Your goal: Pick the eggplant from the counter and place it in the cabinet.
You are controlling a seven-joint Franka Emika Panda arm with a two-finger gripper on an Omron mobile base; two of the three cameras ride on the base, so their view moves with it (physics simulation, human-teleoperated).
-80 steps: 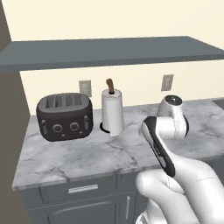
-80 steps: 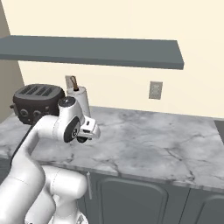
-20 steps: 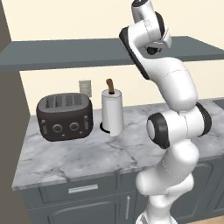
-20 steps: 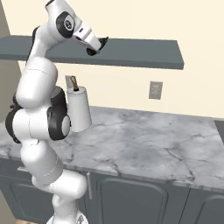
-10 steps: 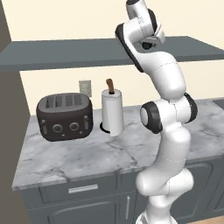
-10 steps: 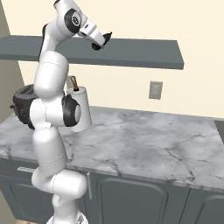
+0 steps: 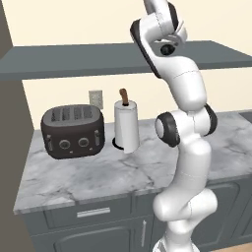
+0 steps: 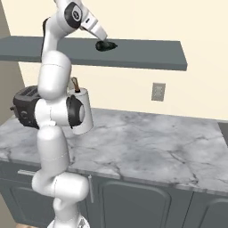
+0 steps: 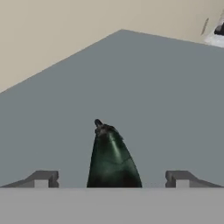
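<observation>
The eggplant [image 8: 106, 45], nearly black and glossy, lies on top of the slate-grey cabinet slab [image 8: 147, 54]. In the hand view the eggplant [image 9: 112, 159] points away from me on the grey cabinet top [image 9: 157, 96]. My gripper [image 9: 111, 178] is open, and its fingertips [image 9: 42, 178] stand well clear of the eggplant on both sides. In the right base view the gripper [image 8: 99, 37] sits just up and left of the eggplant, with the arm stretched tall. The marble counter [image 7: 98, 177] lies far below.
A black toaster [image 7: 73, 131] and a paper towel roll [image 7: 126, 127] stand at the back of the counter. Wall outlets [image 8: 157, 91] sit above it. Drawer and door fronts [image 8: 133, 200] run under the counter [image 8: 147, 142].
The arm has straightened upward, and the hand has carried the eggplant a little farther in over the cabinet slab, where it now rests.
</observation>
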